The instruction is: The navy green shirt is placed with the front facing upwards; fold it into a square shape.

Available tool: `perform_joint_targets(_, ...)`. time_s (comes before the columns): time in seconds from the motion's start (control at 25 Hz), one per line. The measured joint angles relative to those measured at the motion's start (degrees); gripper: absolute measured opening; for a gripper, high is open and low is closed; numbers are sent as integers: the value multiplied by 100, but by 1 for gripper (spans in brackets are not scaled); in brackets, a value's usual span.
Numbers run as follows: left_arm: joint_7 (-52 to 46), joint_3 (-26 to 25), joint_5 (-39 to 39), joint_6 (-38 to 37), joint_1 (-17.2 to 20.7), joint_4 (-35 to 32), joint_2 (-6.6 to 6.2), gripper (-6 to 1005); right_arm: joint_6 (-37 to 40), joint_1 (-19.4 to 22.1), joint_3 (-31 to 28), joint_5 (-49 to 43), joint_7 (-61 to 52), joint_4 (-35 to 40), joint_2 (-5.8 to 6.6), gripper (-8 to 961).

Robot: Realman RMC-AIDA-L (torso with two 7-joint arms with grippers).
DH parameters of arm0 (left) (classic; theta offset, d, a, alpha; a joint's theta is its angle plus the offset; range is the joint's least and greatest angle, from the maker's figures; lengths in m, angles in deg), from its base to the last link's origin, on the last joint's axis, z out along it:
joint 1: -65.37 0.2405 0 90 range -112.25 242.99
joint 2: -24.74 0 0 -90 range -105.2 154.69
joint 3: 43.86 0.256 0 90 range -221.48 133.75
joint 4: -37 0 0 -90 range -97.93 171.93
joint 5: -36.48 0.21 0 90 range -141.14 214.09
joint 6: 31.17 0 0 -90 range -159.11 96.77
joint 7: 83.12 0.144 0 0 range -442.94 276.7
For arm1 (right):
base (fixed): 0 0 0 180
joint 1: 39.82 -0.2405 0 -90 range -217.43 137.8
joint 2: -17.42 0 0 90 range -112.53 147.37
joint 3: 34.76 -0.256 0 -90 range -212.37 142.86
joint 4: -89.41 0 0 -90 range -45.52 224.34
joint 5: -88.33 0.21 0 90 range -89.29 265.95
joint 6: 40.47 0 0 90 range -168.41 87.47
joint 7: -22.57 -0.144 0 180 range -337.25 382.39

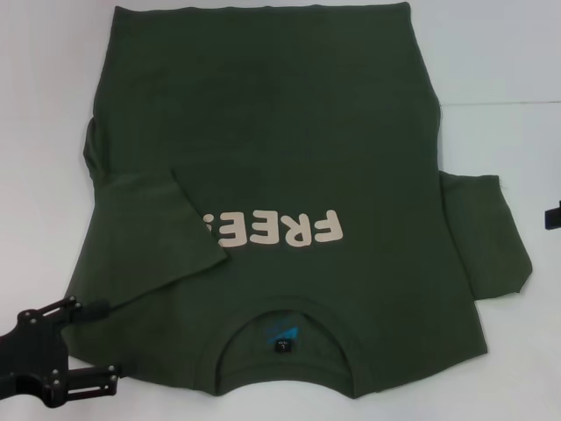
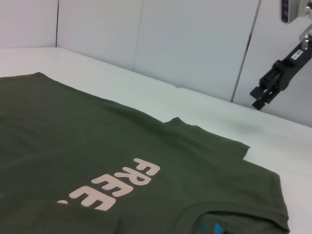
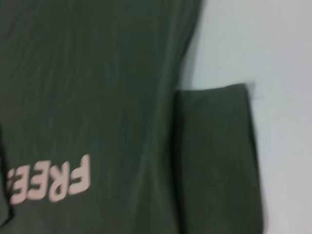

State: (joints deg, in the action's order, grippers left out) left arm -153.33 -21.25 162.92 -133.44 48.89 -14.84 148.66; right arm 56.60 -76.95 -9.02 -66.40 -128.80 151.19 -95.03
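Already the shirt (image 1: 289, 175) lies front-up on the white table (image 1: 508, 70), collar (image 1: 282, 338) toward the robot, its left sleeve (image 1: 162, 232) folded in over the chest and covering the end of the print (image 1: 276, 230). The right sleeve (image 1: 486, 232) is spread out flat. Judging by this, that side is next: pinch the sleeve at shoulder and hem, lift it low, and lay it parallel to the first fold. The left gripper (image 1: 88, 342) hangs at the shirt's near left corner, jaws spread and empty. The right gripper (image 2: 267, 92) hovers well off the right sleeve; its jaws stand open.
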Motion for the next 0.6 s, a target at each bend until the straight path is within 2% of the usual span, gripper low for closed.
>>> perform_joint_targets(0.16,3,6,-2,-6,-16,-2,0,923,-373,-16,142,-21,-288,-321,23,825)
perform_joint_targets(0.32,33,27,-5,-9,-17,4,0,923,-618,-112,161,-26,-488,-1010,206,825)
perform_joint_targets(0.6,36,45,26,-16,-13,-6,0,922,-873,-142,163,-6,-828,-1721,374,825)
